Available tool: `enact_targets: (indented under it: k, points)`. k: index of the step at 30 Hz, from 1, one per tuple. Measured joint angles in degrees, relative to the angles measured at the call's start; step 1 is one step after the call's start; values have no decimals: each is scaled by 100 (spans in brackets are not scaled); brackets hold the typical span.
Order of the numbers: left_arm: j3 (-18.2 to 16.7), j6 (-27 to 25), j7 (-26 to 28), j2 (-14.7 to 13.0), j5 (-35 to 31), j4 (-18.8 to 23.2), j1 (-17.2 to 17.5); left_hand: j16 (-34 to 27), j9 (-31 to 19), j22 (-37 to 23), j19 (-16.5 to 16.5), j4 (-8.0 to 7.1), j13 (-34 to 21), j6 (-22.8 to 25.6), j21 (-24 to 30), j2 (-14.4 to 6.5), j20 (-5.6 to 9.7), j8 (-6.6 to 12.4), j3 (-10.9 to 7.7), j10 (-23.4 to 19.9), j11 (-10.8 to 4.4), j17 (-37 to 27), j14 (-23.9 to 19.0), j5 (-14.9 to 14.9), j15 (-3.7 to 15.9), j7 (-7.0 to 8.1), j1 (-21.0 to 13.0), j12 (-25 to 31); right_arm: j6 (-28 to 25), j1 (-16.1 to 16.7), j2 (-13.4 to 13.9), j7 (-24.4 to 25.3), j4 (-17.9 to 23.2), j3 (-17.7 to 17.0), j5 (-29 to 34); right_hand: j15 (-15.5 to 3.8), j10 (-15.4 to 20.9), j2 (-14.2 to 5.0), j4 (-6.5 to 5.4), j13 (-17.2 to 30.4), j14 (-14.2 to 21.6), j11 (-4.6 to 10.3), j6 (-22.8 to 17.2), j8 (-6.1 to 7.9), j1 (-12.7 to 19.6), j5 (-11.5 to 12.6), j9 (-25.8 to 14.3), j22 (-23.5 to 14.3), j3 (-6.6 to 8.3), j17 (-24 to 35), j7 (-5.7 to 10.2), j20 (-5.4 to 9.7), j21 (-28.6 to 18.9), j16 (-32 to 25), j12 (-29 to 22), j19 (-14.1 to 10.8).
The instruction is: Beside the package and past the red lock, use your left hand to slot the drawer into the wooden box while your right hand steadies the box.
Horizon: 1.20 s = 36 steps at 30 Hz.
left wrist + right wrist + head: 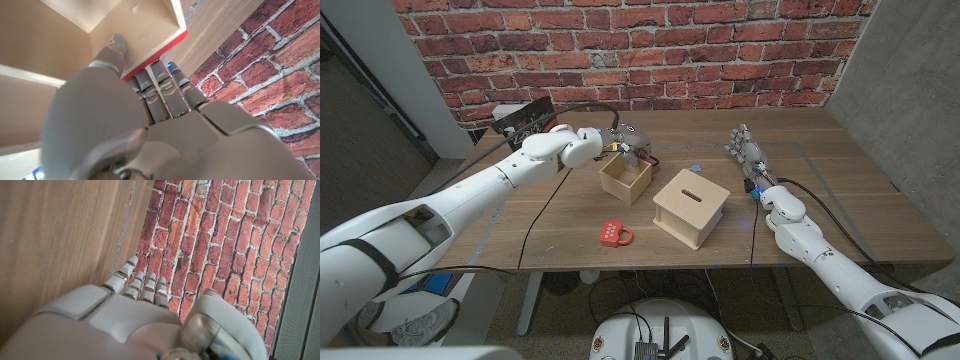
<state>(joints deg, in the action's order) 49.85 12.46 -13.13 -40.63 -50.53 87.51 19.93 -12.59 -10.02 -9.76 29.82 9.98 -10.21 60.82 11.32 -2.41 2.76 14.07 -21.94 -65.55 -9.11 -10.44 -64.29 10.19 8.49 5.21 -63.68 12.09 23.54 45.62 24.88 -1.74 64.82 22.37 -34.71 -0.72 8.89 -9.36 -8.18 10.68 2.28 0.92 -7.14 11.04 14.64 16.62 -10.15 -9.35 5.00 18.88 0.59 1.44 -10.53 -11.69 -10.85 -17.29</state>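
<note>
Item: drawer (pixel 625 178), open-topped, light wood with a red-edged rim (the red edge shows in the left wrist view). Position: on the desk (pixel 840 200), just beside the wooden box (pixel 689 207), on the side toward the brick wall (pixel 650 50) and the robot's left; not in the box.

Item: wooden box, pale, with a slot in its lid. Stands on the desk, untouched by either robot hand.

Item: red lock (pixel 614 233). Lies on the desk near the wooden box, on its nearer, left side.

Item: left robot hand (pixel 625 141). Clamped on the drawer's far rim, thumb (pixel 111 52) inside against the wall, fingers (pixel 165 82) outside it.

Item: right robot hand (pixel 747 150). Well apart from the wooden box, toward the wall on the right; fingers straight and slightly parted, holding nothing.

Item: dark package (pixel 523 117). At the desk's far left corner, well beyond the wooden box.
</note>
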Motion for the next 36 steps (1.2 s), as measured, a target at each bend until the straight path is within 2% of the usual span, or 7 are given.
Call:
enact_targets:
  k: [9, 20, 26, 36]
  points:
    - [-31, 65, -18, -8, -1, -27, -160, 0, 0, 0, 0, 7, 0, 20, 0, 52, 0, 0, 7, -17, 0, 6, 0, 1, 0, -19, -52, 0, 6, 10, 25, -49, 28, -12, -31, 0, 0, 0, 0, 0, 0, 0, 0, 0, 0, 0, 0, 0, 0, 0, 0, 0, 0, 0, 0, 0]
    - [2, 225, -17, 78, -12, -247, -386, 33, 0, 1, 0, 0, 0, 21, 0, 53, 0, -10, 31, -17, 1, 10, -1, 0, 2, -20, -53, -24, 17, 51, 81, -94, 117, -17, -40, 0, 0, 0, 0, 0, 0, 0, 0, 0, 0, 0, 0, 0, 0, 0, 0, 0, 0, 0, 0, 0]
    - [48, 295, 14, 135, -12, -384, -498, 52, 0, 1, -1, -1, 0, 60, -44, 52, 0, -31, 48, -19, -1, 23, -42, -2, 43, -23, -52, -34, 17, 133, 169, -95, 278, -28, -21, 0, 0, 0, 0, 0, 0, 0, 0, 0, 0, 0, 0, 0, 0, 1, 0, 0, 0, 0, 0, 0]
    - [72, 409, 132, 170, 22, -456, -550, 56, 0, 1, -46, 6, 0, 79, -44, 51, 3, -58, 56, -37, -20, 20, -42, -11, 44, -20, -51, -63, 0, 396, 472, -83, 826, -79, 0, 0, 0, 0, 0, 0, 0, 0, 0, 0, 0, 0, 0, 0, 0, 1, 0, 0, 0, 0, 0, 0]
